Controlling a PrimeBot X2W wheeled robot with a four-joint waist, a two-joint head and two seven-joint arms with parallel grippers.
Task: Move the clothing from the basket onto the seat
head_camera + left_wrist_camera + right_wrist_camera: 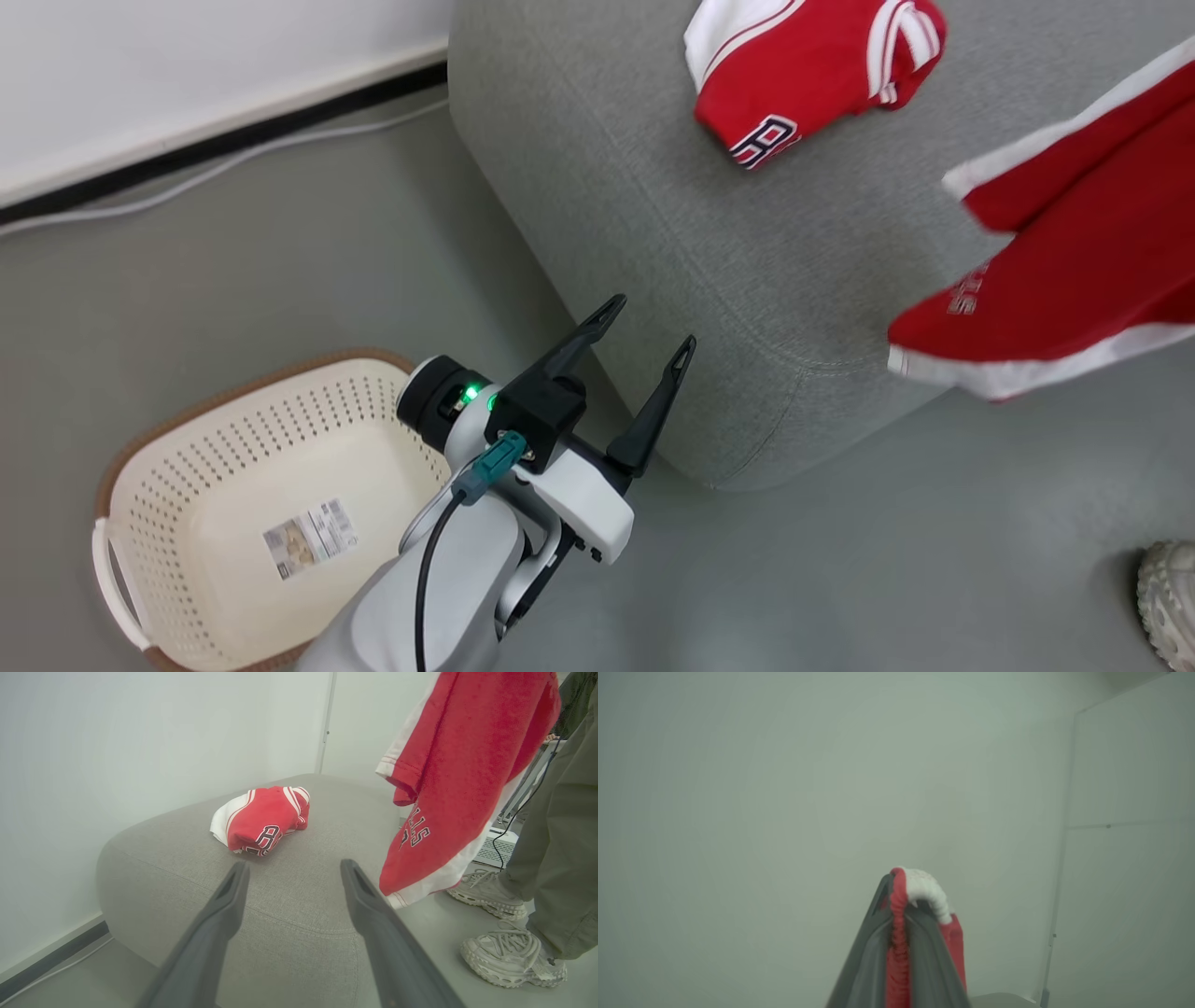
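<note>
One red garment with white trim and block lettering [803,79] [261,819] lies crumpled on the grey seat [635,215] [280,896]. A second red garment [1074,252] [458,774] hangs in the air above the seat's near right corner, its lower hem past the edge. My right gripper [899,891] is shut on a pinch of its red and white fabric [924,891], fingers pointing at a pale wall. My left gripper [649,331] [294,872] stands open and empty beside the seat's corner, above the floor. The cream basket [168,467] sits on the floor at lower left, holding nothing but its label sticker.
A person stands to the right of the seat, in olive trousers [560,835] and pale trainers [509,956] [1172,597]. A white wall with a dark skirting board [215,140] and a cable runs behind the basket. Grey floor surrounds the seat.
</note>
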